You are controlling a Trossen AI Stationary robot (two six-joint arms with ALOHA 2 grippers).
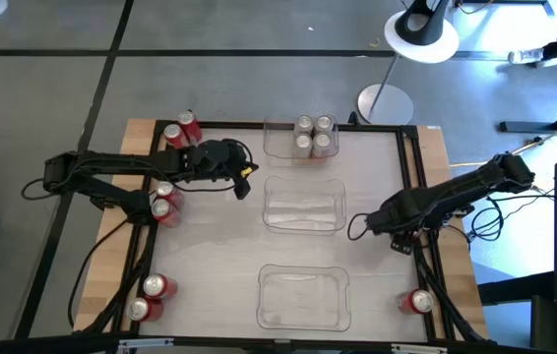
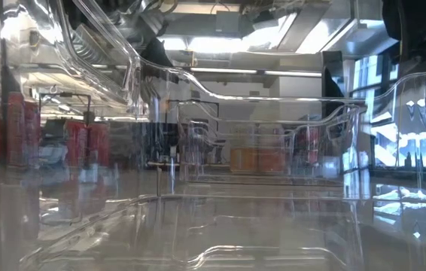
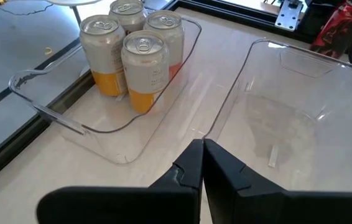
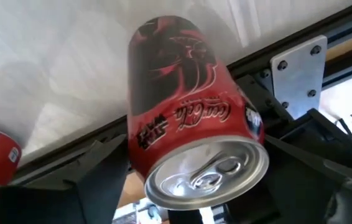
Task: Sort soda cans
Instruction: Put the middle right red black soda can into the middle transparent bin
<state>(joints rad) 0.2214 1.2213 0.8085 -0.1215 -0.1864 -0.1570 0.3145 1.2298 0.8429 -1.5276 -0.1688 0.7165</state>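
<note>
Several silver soda cans point(image 1: 313, 136) point(image 3: 135, 56) stand upright in the far clear tray point(image 1: 277, 149). Red soda cans stand along the table's left edge: far point(image 1: 182, 131), middle point(image 1: 165, 202) and near point(image 1: 151, 297). Another red can point(image 1: 421, 300) stands at the near right. My right gripper point(image 1: 400, 236) point(image 4: 194, 165) is at the table's right edge, around one red can point(image 4: 182, 93). My left gripper point(image 1: 244, 185) point(image 3: 202, 155) hovers shut to the left of the far and middle trays, holding nothing. My right gripper has the red can's upper wall point(image 4: 135, 155), just below its silver top, between its two fingers point(image 4: 98, 168). One finger is on each side. The fingers come steeply from above. The can stands upright on the table beside the black rail.
The middle tray point(image 1: 303, 228) and the near tray point(image 1: 303, 320) are clear and hold nothing. A black rail point(image 1: 418, 187) frames the table, with wood beyond it. The low view looks through a tray's clear wall point(image 2: 273, 150), with red cans point(image 2: 17, 132) at its left.
</note>
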